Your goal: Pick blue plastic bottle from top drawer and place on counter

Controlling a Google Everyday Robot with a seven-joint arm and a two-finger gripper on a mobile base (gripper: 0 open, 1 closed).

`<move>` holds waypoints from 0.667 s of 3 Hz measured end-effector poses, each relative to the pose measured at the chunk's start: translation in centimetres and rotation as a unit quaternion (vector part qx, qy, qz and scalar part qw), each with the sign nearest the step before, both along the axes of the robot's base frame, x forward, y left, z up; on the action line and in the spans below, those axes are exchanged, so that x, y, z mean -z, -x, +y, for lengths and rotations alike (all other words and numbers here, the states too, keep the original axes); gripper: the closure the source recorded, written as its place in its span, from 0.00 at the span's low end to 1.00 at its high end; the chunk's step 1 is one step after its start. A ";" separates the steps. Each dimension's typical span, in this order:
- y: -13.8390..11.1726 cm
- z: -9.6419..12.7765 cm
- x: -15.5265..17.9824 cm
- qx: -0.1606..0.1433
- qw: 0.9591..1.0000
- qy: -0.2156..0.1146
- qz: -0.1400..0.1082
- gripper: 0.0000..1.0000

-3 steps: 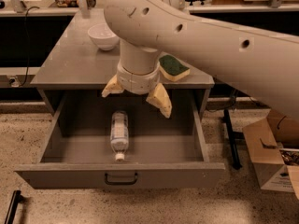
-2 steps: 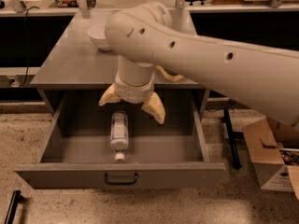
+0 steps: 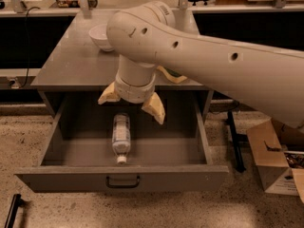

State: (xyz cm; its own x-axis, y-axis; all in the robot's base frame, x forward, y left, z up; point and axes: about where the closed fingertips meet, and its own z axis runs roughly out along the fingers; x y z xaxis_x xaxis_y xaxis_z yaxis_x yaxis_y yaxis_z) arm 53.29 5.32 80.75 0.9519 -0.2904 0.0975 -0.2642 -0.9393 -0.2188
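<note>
gripper shifts toward 7 o'clock, spread wide, empty | bottle at its 6 o'clock: light, slick, crushable | grip mid-body

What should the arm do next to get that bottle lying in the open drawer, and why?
Probably lower straight down, nudging slightly forward. The gripper hovers open over the back of the top drawer, its fingers spread above the far end of the blue plastic bottle. The bottle lies flat and untouched, cap toward the drawer front. Descending should bring a finger to either side of it.
</note>
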 end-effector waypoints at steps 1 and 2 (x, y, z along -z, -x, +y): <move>-0.8 1.3 1.6 -0.020 0.999 0.020 0.017 0.00; -1.3 2.6 5.7 -0.070 0.996 0.044 0.035 0.00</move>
State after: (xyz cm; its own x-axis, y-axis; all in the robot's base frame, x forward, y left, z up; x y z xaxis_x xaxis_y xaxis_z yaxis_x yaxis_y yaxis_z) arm 54.59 7.93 75.05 0.9879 -0.1471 0.0483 -0.1405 -0.9829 -0.1190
